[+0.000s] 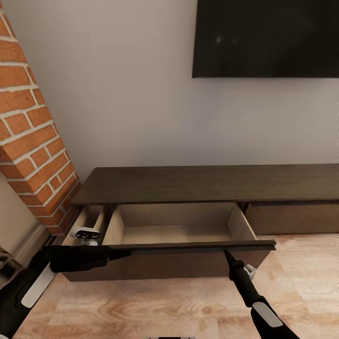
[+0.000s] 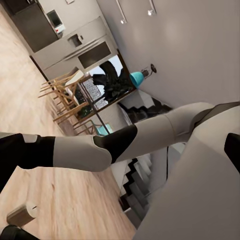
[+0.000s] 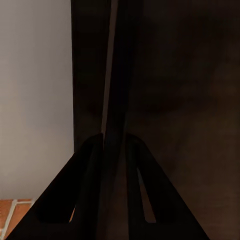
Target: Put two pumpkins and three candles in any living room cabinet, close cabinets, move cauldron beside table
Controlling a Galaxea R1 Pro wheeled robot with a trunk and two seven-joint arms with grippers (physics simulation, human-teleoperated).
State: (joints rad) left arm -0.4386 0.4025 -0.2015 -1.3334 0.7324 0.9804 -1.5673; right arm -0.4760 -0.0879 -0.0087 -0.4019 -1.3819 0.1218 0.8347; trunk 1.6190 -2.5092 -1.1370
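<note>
Nearest the robot, the pale wooden floor (image 1: pixel 165 306) runs under both arms. The right gripper (image 1: pixel 229 256) reaches up from the lower right and meets the front board of the pulled-out drawer (image 1: pixel 188 247) near its right end; in the right wrist view its two dark fingers (image 3: pixel 87 190) stand on either side of a thin dark edge, so it appears to be pinching that board. The left arm (image 1: pixel 70 259) lies along the left end of the same board, and whether the left gripper (image 1: pixel 123 253) is spread or pressed together cannot be told. The left wrist view looks away across the room, past a white and black arm segment (image 2: pixel 100 147), toward wooden chairs (image 2: pixel 62 95) and grey kitchen units (image 2: pixel 75 45); a small beige cylinder (image 2: pixel 22 212), possibly a candle, lies on the floor there. The drawer belongs to the long, low dark brown cabinet (image 1: pixel 207 181), which stands against the wall. It is pulled well out, its pale beige inside bare. A narrower compartment (image 1: pixel 92 219) just left of it is also open. Left of the cabinet rises a red brick column (image 1: pixel 28 136). Above, on the white wall (image 1: pixel 132 94), hangs a black screen (image 1: pixel 266 37).
</note>
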